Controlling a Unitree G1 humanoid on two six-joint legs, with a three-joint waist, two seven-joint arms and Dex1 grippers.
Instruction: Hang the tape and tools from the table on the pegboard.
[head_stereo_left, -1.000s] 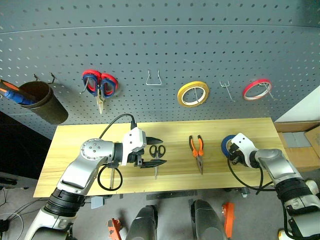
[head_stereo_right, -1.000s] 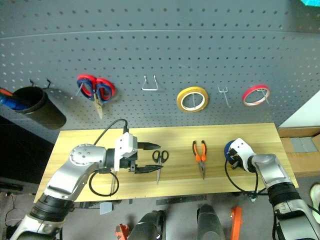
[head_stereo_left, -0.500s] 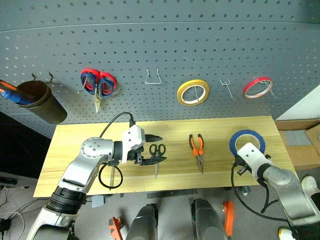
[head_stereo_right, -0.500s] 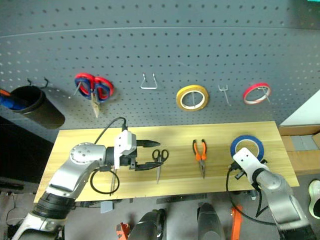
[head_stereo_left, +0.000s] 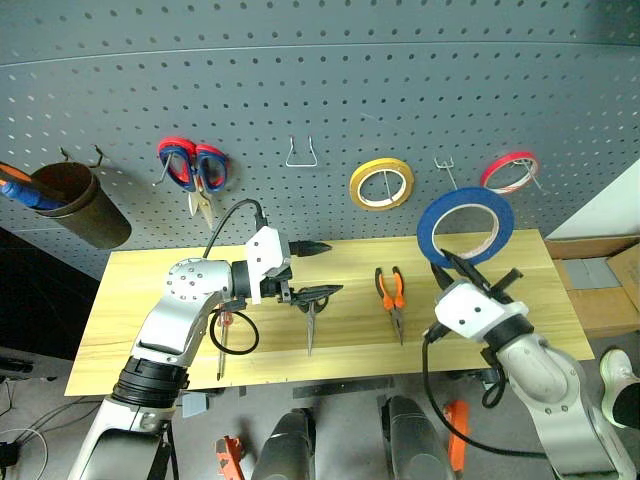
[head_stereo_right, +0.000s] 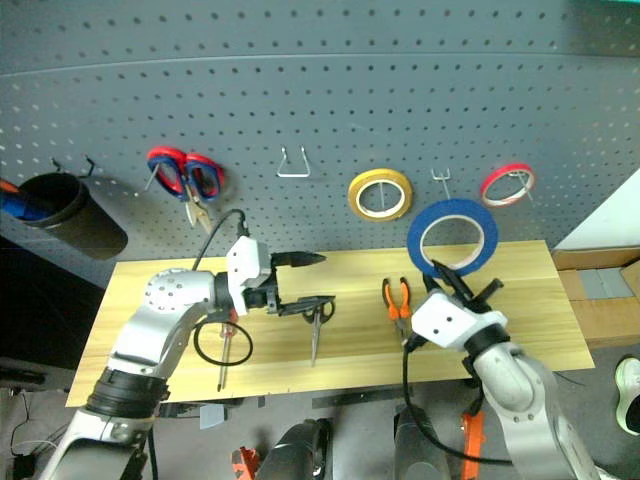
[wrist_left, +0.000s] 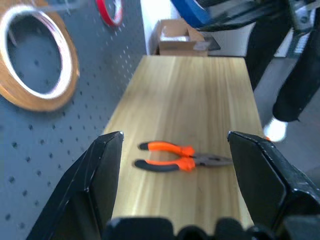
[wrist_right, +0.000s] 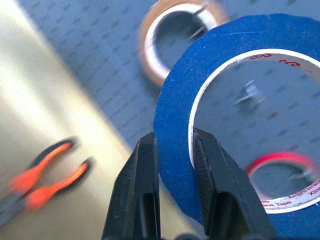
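I've got my right gripper pinched on the tape rim, held up off the table, ring facing the pegboard; left gripper hangs spread, empty, above the scissors. Next I'd line the core on the bare hook between yellow roll and red roll; push on square, release only once seated.

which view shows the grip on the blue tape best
The right wrist view: the right gripper pinches the blue tape wall. Eye views show the whole roll raised; the left wrist view catches just an edge.
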